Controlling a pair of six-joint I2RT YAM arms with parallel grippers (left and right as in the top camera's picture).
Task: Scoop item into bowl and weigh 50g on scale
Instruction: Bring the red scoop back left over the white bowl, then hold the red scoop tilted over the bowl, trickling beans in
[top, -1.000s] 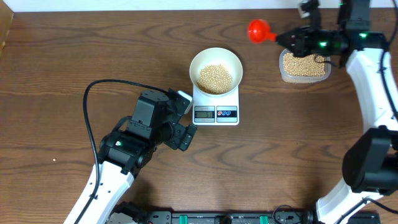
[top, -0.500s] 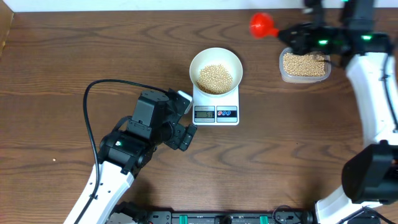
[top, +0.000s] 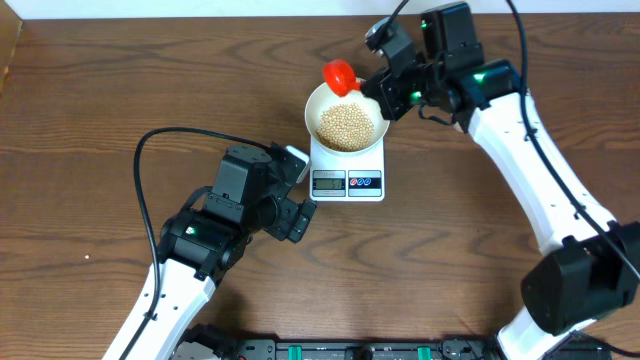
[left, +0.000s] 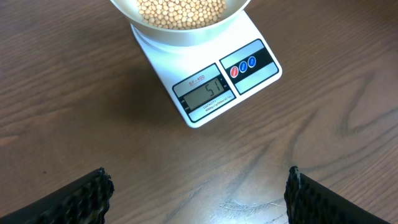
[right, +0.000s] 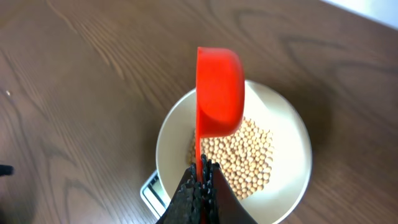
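The white bowl (top: 312, 105) stands on the white scale (top: 347, 180) and holds a heap of tan beans (top: 346, 124). My right gripper (top: 385, 88) is shut on the handle of a red scoop (top: 340, 75). It holds the scoop on its side over the bowl's far-left rim, and the right wrist view shows the cup's back (right: 219, 93) above the beans (right: 249, 155). My left gripper (left: 199, 193) is open and empty over bare wood just in front of the scale (left: 211, 81), whose display reads 51.
A black cable (top: 150, 160) loops over the table left of my left arm. The clear tub of beans does not show now. My right arm (top: 530, 170) spans the table's right side, from the front edge to the bowl.
My right gripper has swung left with the red scoop, from above the bean tub at the back right to over the bowl. The left arm has not moved.
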